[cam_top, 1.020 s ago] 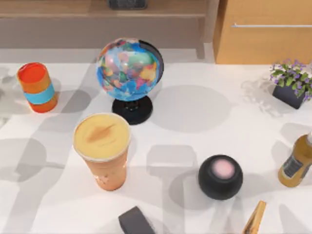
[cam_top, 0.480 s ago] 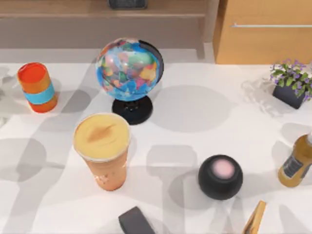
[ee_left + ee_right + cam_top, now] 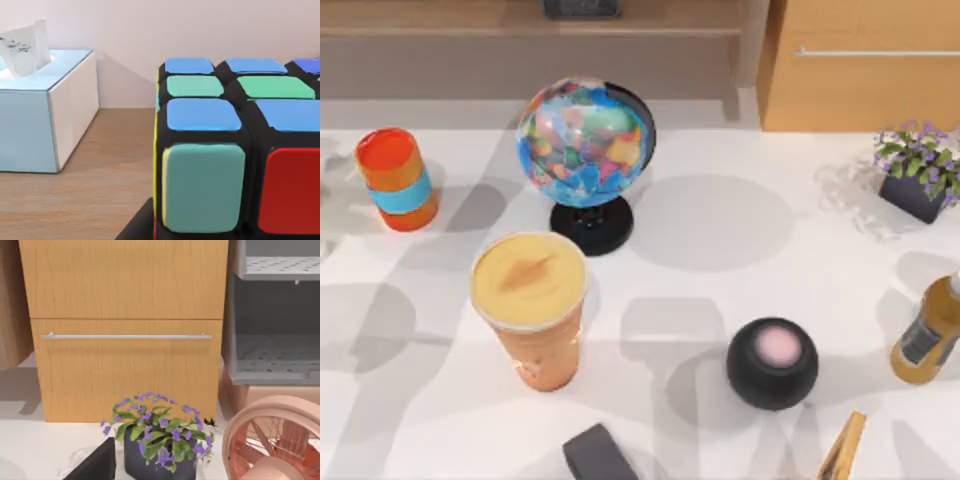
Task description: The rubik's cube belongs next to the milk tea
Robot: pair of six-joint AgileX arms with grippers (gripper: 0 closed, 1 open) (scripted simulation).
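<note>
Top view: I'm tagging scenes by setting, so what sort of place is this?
Probably a home or office room: a white table with a globe and milk tea, and a wooden cabinet behind.

The milk tea (image 3: 530,310) stands in front of a globe (image 3: 585,160), near a black speaker (image 3: 772,362).

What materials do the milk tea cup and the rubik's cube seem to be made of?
The milk tea cup looks like clear, smooth plastic: the orange-tan drink shows through its wall. The rubik's cube looks like hard black plastic with glossy coloured stickers; soft highlights lie on their faces.
</note>
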